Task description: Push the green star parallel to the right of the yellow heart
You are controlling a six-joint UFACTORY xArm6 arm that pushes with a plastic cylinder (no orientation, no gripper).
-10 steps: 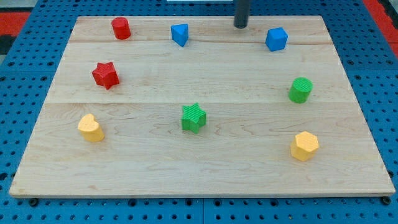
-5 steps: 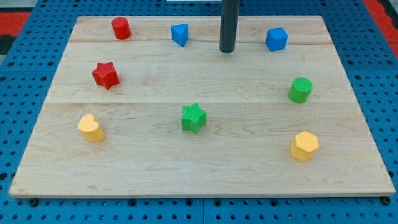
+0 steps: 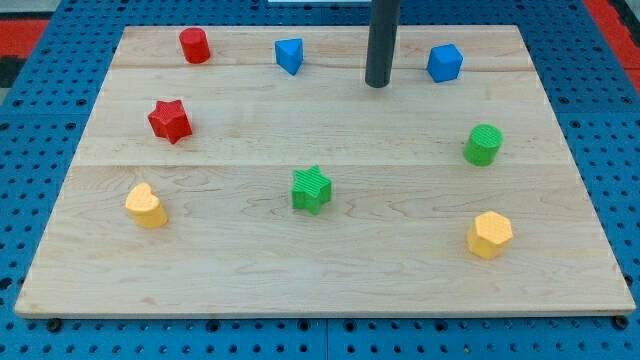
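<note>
The green star (image 3: 311,189) lies near the middle of the wooden board (image 3: 320,270), slightly toward the view's bottom. The yellow heart (image 3: 146,205) lies at the view's left, roughly level with the star and well apart from it. My tip (image 3: 377,84) is near the view's top, well above and to the right of the star, touching no block. It stands between the blue triangular block (image 3: 289,55) and the blue cube (image 3: 444,62).
A red cylinder (image 3: 194,45) sits at the top left and a red star (image 3: 169,120) below it. A green cylinder (image 3: 483,144) is at the right, a yellow hexagon block (image 3: 489,234) at the lower right.
My tip came down the view from the top edge over the second, then shifted slightly to the right. No block has moved.
</note>
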